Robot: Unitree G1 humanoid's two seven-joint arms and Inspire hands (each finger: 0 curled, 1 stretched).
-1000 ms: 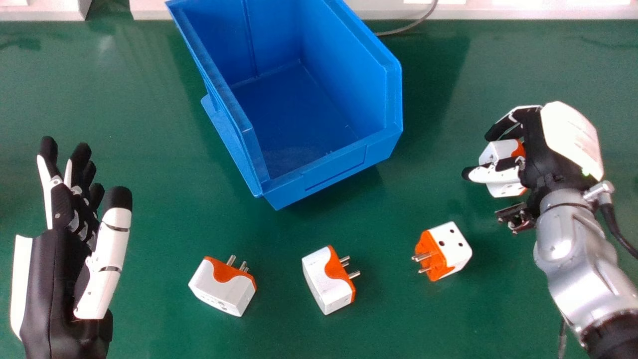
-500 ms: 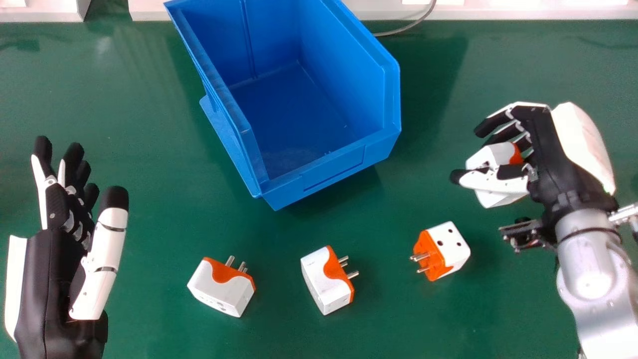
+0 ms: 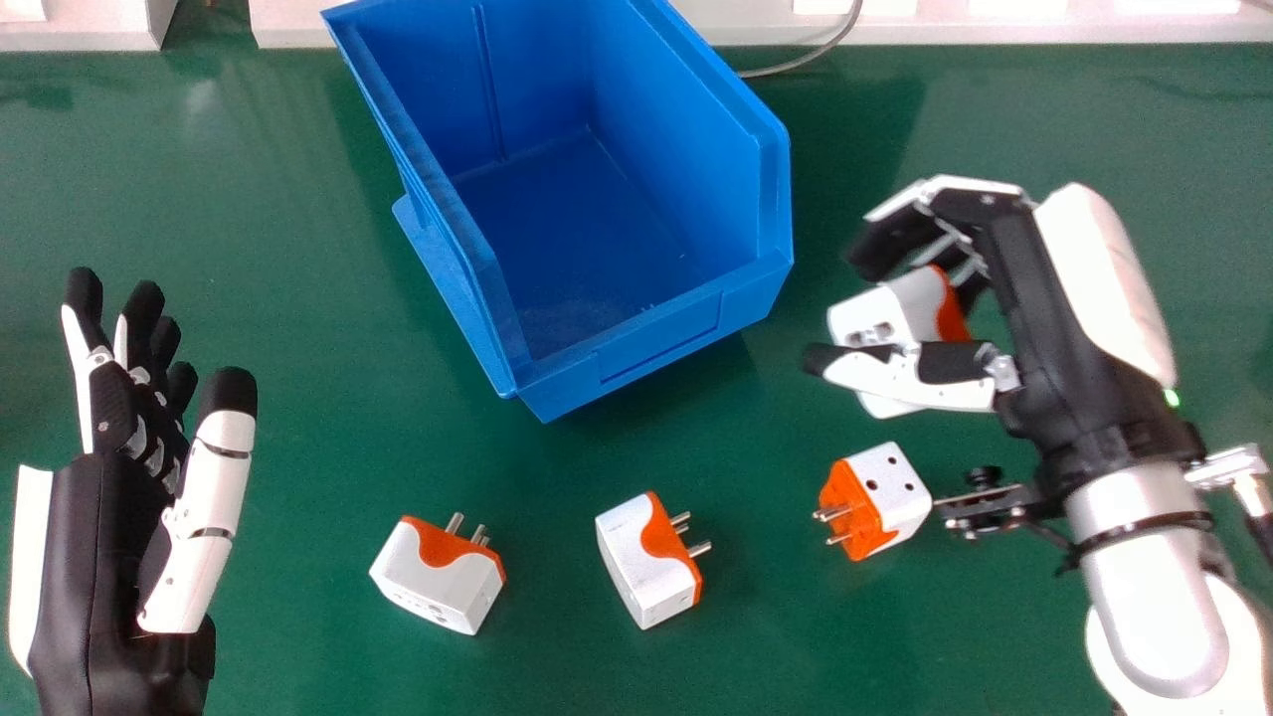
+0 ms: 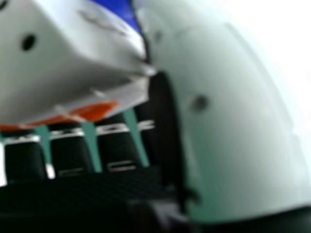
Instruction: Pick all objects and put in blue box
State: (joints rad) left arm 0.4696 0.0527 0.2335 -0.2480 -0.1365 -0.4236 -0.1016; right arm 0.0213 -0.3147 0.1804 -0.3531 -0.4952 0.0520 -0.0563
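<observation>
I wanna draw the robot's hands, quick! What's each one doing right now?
Left hand: open, holding nothing.
Right hand: closed around a white and orange plug adapter.

My left hand (image 3: 124, 557) is black, with a smooth white shell (image 3: 30, 567) along its outer side; its fingers (image 3: 85, 293) mix white plates with rounded black tips, and its thumb (image 3: 209, 487) is white, crossed by dark seams; my right hand (image 3: 1059, 338) matches, black under a rounded white cover (image 3: 1104, 268), with a tiny green light (image 3: 1172, 399) near the wrist; my forearm (image 3: 1154, 587) is glossy silver, ringed by a dark band (image 3: 1144, 529); beside it sit a dark bracket (image 3: 985, 512) with small screws and a metal connector (image 3: 1228, 464) with a black cable (image 3: 1257, 522).
</observation>
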